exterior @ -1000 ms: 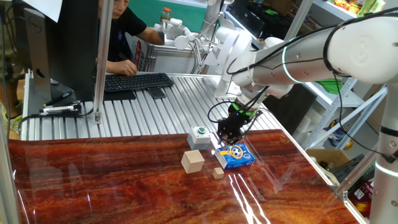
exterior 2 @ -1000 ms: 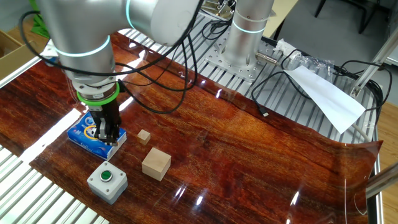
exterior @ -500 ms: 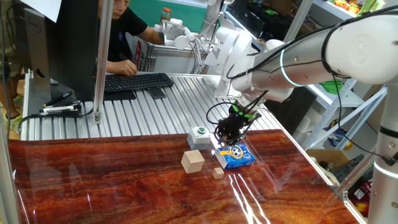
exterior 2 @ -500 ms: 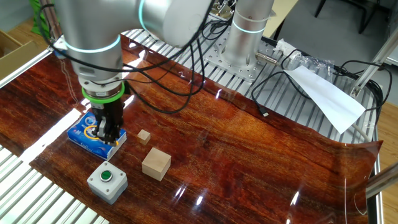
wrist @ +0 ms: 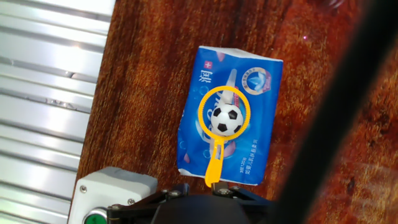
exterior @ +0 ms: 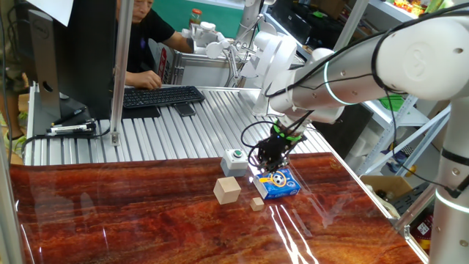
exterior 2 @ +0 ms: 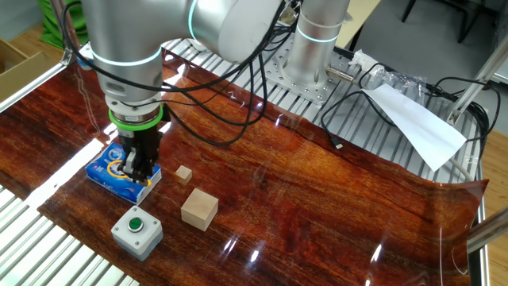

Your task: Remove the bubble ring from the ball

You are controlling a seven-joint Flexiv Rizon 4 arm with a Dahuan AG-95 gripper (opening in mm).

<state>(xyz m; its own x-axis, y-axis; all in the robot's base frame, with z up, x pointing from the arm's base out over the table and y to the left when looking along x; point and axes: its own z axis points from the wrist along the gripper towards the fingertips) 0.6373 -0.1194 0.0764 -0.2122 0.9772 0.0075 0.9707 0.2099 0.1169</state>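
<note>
red wood tbl, metal slats

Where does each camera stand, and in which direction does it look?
One fixed view: beyond the wooden table end, facing the person's desk; shows the arm and claw above the blue pack.
The other fixed view: opposite side, high, facing the arm's base; claw over the pack.
Hand view: on the hand, looking straight down at the ball inside the bubble ring; the claw's fingers show at the bottom edge.
All share the pack and the grey button box.
</note>
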